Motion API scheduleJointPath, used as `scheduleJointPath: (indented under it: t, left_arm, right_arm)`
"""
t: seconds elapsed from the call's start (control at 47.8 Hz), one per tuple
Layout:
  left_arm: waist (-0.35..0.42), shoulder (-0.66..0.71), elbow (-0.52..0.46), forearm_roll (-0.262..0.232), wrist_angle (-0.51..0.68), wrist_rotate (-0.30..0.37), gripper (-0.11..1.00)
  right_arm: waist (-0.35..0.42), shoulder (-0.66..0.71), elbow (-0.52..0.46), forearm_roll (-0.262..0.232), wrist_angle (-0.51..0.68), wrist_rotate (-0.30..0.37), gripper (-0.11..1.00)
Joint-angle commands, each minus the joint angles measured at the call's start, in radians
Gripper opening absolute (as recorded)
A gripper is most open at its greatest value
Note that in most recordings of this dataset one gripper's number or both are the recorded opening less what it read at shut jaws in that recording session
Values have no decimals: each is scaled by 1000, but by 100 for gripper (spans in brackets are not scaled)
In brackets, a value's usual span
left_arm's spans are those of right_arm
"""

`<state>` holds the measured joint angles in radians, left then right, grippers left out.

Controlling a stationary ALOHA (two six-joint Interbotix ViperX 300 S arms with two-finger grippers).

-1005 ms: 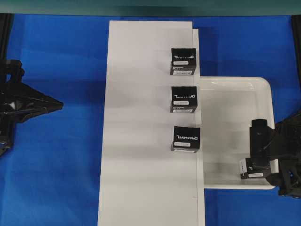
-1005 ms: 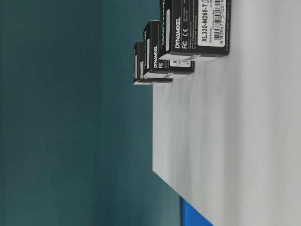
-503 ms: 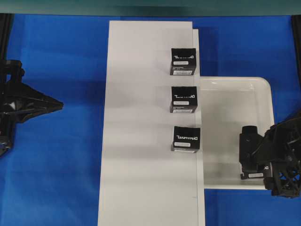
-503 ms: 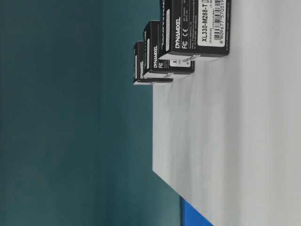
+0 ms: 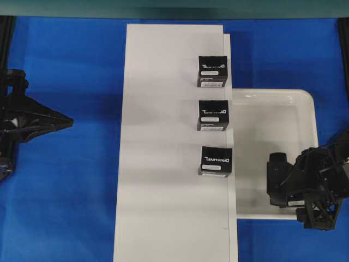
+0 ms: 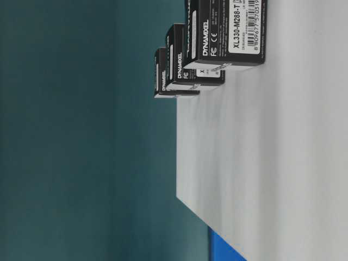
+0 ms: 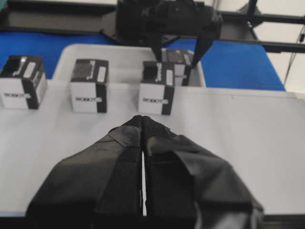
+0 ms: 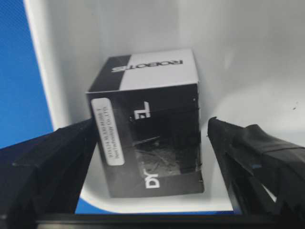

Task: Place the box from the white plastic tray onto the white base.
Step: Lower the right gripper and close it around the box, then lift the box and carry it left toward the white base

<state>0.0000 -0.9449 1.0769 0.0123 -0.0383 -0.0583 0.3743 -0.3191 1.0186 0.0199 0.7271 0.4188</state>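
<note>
3 logo boxes (image 5: 212, 115) along the white base (image 5: 163, 164) edge beside the white plastic tray (image 5: 256, 131); bare board beyond.

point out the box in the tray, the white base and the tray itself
the box (image 8: 147, 129), right wrist view, on its dark top face.
the white base (image 5: 163, 164), overhead view, on bare board left of the row of boxes.
the white plastic tray (image 5: 308, 98), overhead view, on its far right corner rim.

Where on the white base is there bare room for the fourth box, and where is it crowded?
The white base is bare across its whole left half and at its near end below the lowest of the three logo boxes. Its right strip beside the white plastic tray is crowded. The box sits between the right gripper fingers.
</note>
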Motion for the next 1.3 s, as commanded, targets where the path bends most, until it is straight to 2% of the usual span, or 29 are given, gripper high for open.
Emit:
scheduleJointPath:
  t: [0.0,0.188,0.272,0.335,0.461,0.628,0.754,1.047,1.173,1.277]
  left_arm:
    - [2,6,-26,2,-5,-2,-3]
    - [3,6,-26,2,-5,-2,-3]
    - [3,6,-26,2,-5,-2,-3]
    - [5,6,-25,2,-3,0,-3]
    - [14,3,-25,2,9,-2,-3]
    - [14,3,-26,2,11,-2,-3]
    - [14,3,-26,2,9,-2,-3]
    - [14,-8,-28,2,11,-2,-3]
    - [14,-5,-28,2,11,-3,-3]
    - [14,-3,-28,2,11,-3,-3]
  right_arm:
    - [-2,12,2,-2,-17,-2,100]
    - [-3,9,2,-2,-38,3,99]
    - [-5,9,2,-2,-63,5,95]
    - [-6,8,2,3,-77,5,86]
    - [-6,2,-2,9,-78,6,59]
    - [-8,-26,-3,12,-72,8,58]
    - [-9,-67,-26,17,-15,9,58]
    - [-60,-209,-206,21,331,8,58]
    - [-60,-227,-291,26,408,14,58]
    - [-61,-221,-357,28,411,29,58]
